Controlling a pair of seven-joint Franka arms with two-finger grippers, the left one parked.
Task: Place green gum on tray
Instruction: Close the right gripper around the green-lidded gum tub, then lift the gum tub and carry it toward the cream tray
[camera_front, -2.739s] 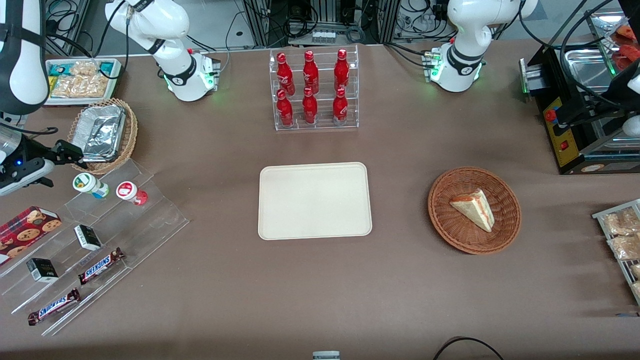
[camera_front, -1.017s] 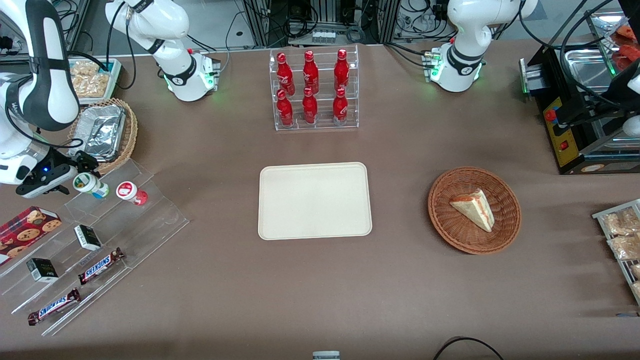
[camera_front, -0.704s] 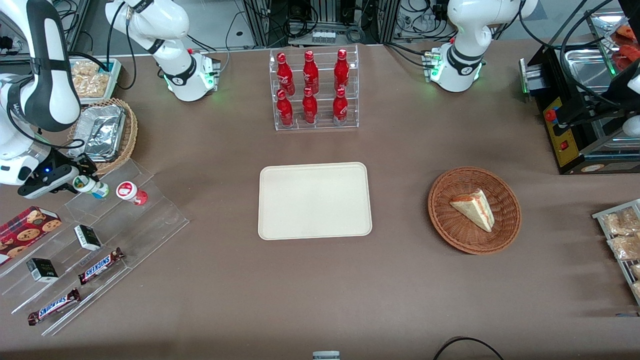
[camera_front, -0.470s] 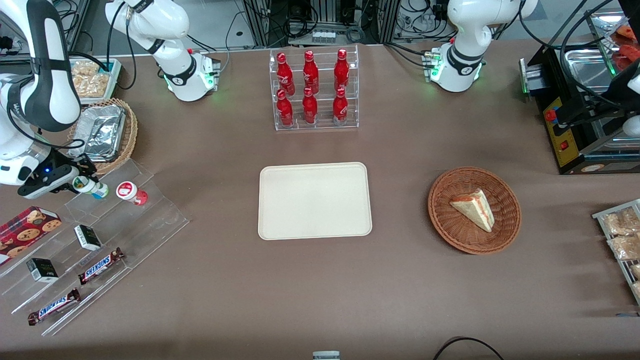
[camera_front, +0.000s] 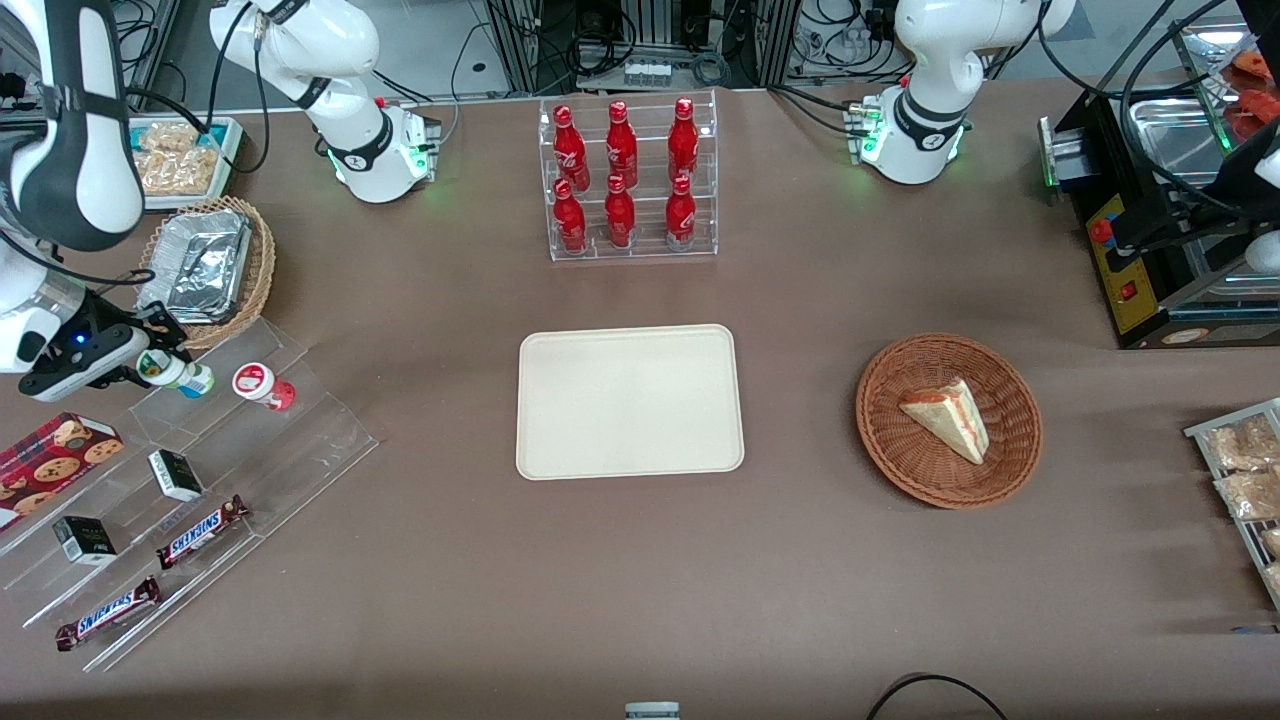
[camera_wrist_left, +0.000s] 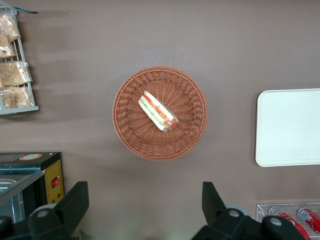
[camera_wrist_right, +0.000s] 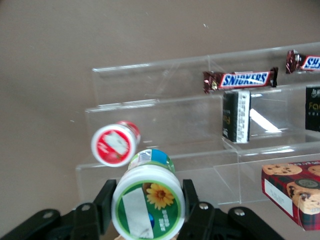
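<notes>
1. Two black fingers (camera_wrist_right: 191, 205) of the gripper (camera_front: 150, 352) press against either side of the green gum (camera_wrist_right: 148, 202), so the jaws are closed on the bottle, spread only as wide as its body.
2. The green gum (camera_front: 172, 370) shows its green-rimmed lid with a flower print in the right wrist view, and its teal base band points toward the red-lidded gum bottle (camera_front: 261, 385).
3. The gripper and green gum are at the top step of the clear acrylic stepped display (camera_front: 300, 440), toward the working arm's end of the table; whether the bottle touches the step cannot be told.
4. The red-lidded gum bottle lies just beside the green gum on the next step down, apart from it.
5. Lower steps carry two Snickers bars (camera_front: 200, 530) and two small black boxes (camera_front: 175, 474); a red cookie box (camera_front: 55, 455) is on the top step.
6. The tray (camera_front: 630, 402) lies flat mid-table, well apart from the gripper, nothing on it.
7. A wicker basket (camera_front: 1005, 455) holding a sandwich wedge (camera_front: 945, 418) sits toward the parked arm's end.
</notes>
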